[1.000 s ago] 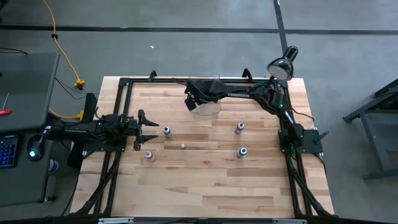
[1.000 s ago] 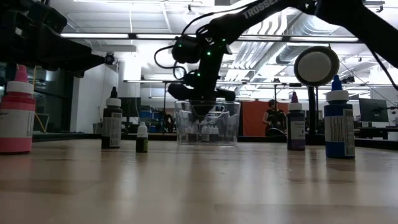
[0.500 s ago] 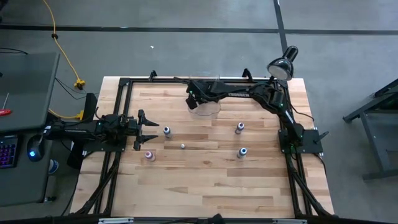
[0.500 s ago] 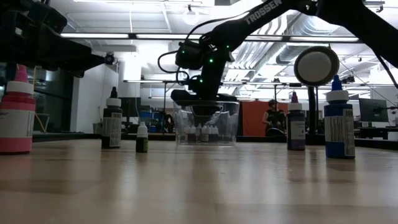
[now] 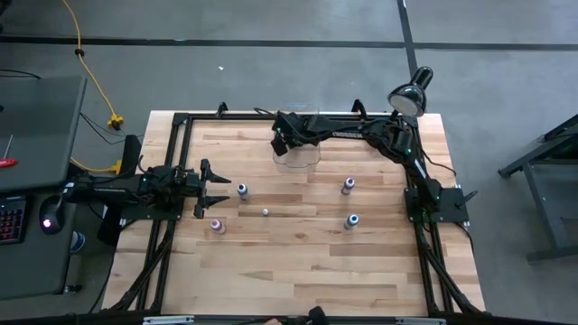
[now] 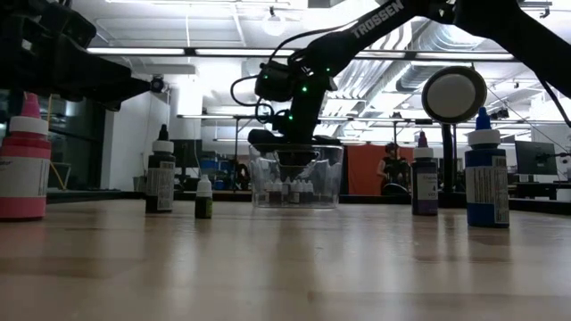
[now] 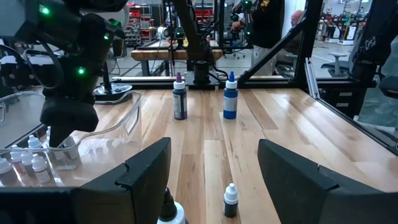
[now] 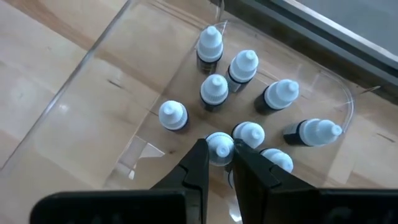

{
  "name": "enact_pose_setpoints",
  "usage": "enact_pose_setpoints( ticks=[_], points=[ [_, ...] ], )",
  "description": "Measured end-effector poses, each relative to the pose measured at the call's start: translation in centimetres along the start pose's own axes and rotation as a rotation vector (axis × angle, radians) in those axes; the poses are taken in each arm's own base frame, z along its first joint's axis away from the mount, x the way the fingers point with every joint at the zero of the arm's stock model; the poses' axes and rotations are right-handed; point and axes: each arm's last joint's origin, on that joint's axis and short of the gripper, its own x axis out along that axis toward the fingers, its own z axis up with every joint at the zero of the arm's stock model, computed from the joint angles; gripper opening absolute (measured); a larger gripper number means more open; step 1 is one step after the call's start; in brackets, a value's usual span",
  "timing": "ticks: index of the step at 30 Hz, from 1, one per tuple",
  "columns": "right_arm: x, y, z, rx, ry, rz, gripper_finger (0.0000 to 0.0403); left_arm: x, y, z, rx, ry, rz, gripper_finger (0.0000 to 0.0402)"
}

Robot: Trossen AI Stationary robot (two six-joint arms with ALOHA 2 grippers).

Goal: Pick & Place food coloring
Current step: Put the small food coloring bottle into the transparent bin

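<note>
Since a second ago, my right gripper [image 8: 221, 163] has shifted slightly over the clear rectangular plastic bin [image 5: 297, 155] at the table's twelve o'clock, and now reaches down inside. Its dark fingers [image 8: 198, 168] are clamped on the whitish cap of one tiny food coloring bottle [image 8: 219, 148], held among eight others standing or lying on the bin's floor. By my reading, this bottle is at the point of delivery: the jaws need only part to set it down, and the crowded neighbours, touching or just beside it, could be knocked over as I pull out.

My left gripper [image 5: 210, 187] waits at the table's nine o'clock, jaws apart and holding nothing, a small dark bottle [image 7: 230, 200] just ahead of it. Five larger bottles stand loose on the wooden table [image 5: 298, 262]: a black one [image 5: 242, 190] and a pink one [image 5: 216, 225] near my left gripper, a tiny one [image 5: 265, 212] at centre, a purple bottle [image 5: 348, 186] and a blue bottle [image 5: 352, 220] toward three o'clock. A black desk lamp [image 5: 410, 93] stands at one o'clock, clear of the bin.
</note>
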Motion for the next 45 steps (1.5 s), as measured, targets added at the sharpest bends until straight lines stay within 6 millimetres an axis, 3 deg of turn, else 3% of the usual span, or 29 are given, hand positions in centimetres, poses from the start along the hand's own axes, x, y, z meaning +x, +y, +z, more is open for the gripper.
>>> enact_pose_setpoints(
  ticks=[18,34,45],
  points=[
    [0.1,-0.1,0.1,-0.03,0.017,0.023,0.0069,0.0,0.0,0.0,0.0,0.0,0.0,0.0239],
    [0.1,0.1,0.3,-0.045,-0.006,0.04,0.0143,0.0,0.0,0.0,0.0,0.0,0.0,0.0239],
    [-2.6,-0.3,1.6,-0.051,-0.055,0.089,0.0161,0.0,0.0,0.0,0.0,0.0,0.0,0.0239]
  ],
)
